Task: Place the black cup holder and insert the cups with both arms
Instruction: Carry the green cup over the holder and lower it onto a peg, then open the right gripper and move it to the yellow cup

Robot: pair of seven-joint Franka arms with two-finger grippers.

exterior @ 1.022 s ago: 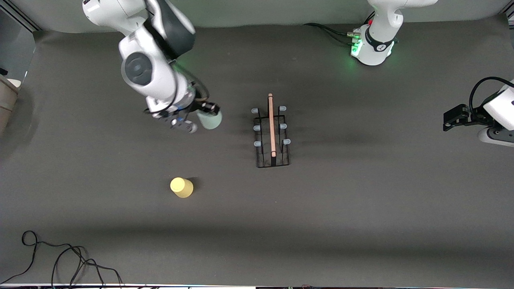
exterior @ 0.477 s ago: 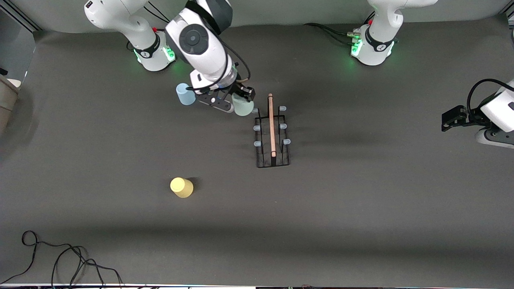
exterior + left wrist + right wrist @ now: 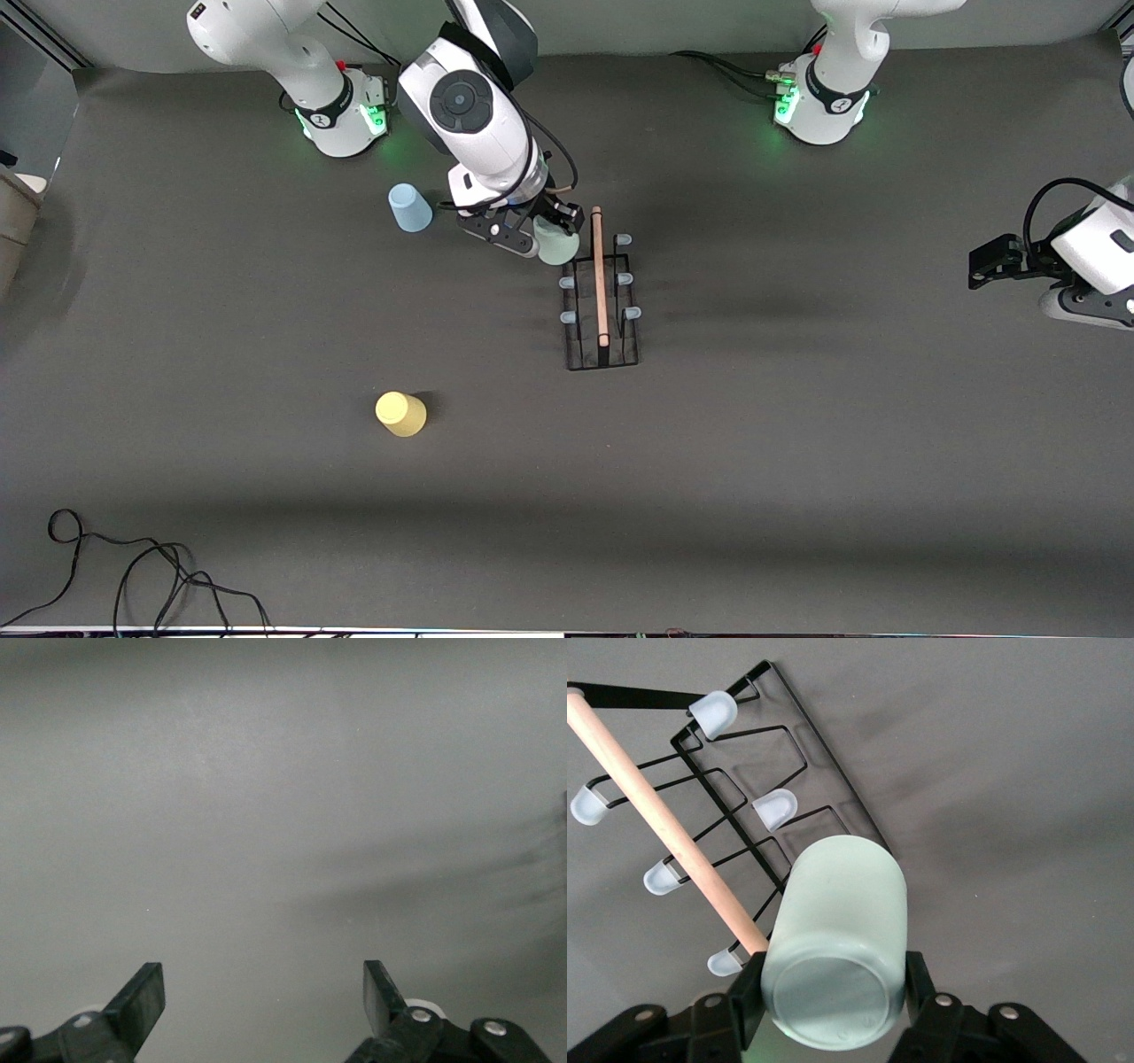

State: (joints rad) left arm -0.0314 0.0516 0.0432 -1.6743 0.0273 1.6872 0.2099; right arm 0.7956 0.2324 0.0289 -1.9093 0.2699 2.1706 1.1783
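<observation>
**Three cups, one in transit to the rack**

Three cups (image 3: 557,245) listed, none yet seated on a peg.

- Black cup holder (image 3: 601,301): stands upright near the middle of the counter (image 3: 797,461), wooden rod handle on top, six pale-tipped pegs, all bare in the right wrist view.
- Pale green cup (image 3: 837,943): clamped in the right pincer (image 3: 542,237), carried bottom toward the wrist camera and mouth toward the rack, hanging over the holder's end that faces the robots' edge of the counter, on its right-arm side. Not yet on a peg.
- Light blue cup (image 3: 409,208): upside down on the counter, toward the right arm's base, well apart from the holder.
- Yellow cup (image 3: 401,414): upside down on the counter, nearer the front camera's edge than the holder, toward the right arm's end.
- Left pincer (image 3: 264,997): fingers wide apart, holding nothing, waiting over bare counter at the left arm's end.

Step in hand, as judged: holder placed; first cup insertion under way.

Next move, as judged: line the green cup's mouth up with the nearest peg, ease it down over the tip clear of the wooden rod, then release.
</observation>
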